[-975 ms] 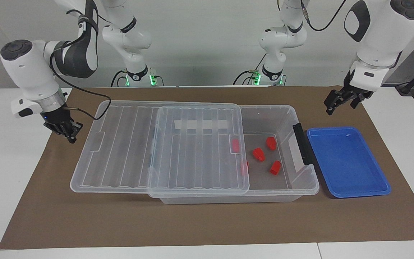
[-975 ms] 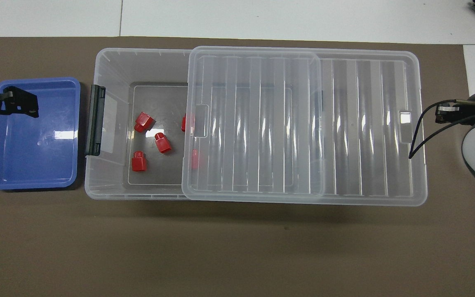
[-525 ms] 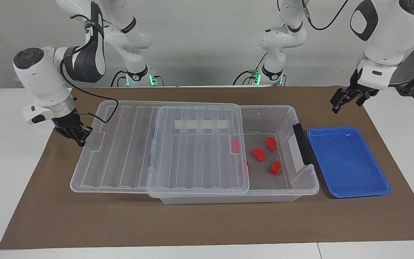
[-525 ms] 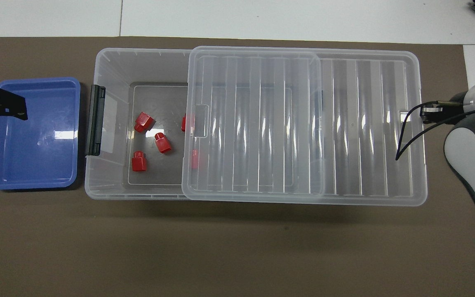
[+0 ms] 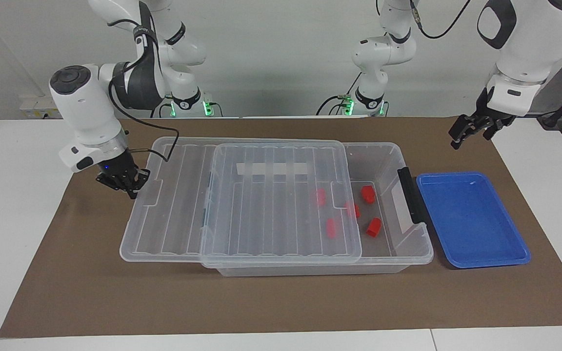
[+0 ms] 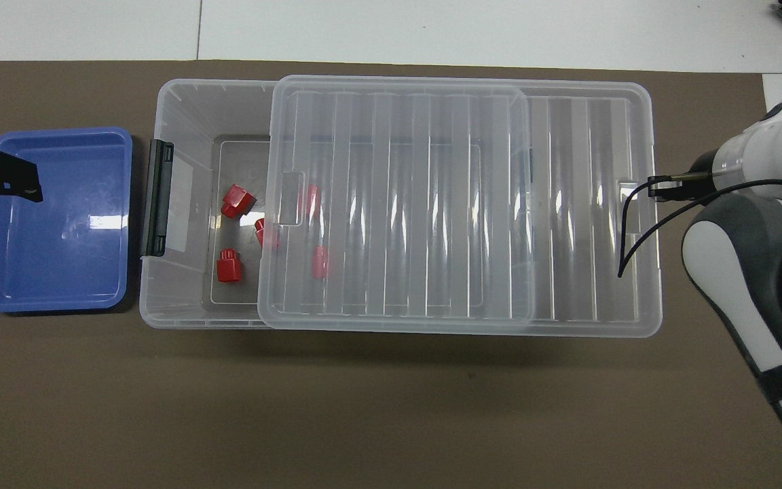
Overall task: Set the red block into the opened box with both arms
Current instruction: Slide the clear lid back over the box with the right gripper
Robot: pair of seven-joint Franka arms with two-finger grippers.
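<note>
Clear plastic is what your right gripper point(image 5: 133, 190) is pressing: clenched, its tips are touching the lid point(image 5: 242, 200) at its end edge, holding nothing. Your left gripper point(image 5: 458, 137) is hanging released over the blue tray point(image 5: 471, 219). Red blocks point(image 5: 373, 227) are lying in the box point(image 5: 403, 243), partly under that lid.

Red blocks point(image 5: 373, 227) in half-lidded clear box point(image 5: 410, 246)

Opposed high views, shared table point(image 5: 281, 302)
</note>
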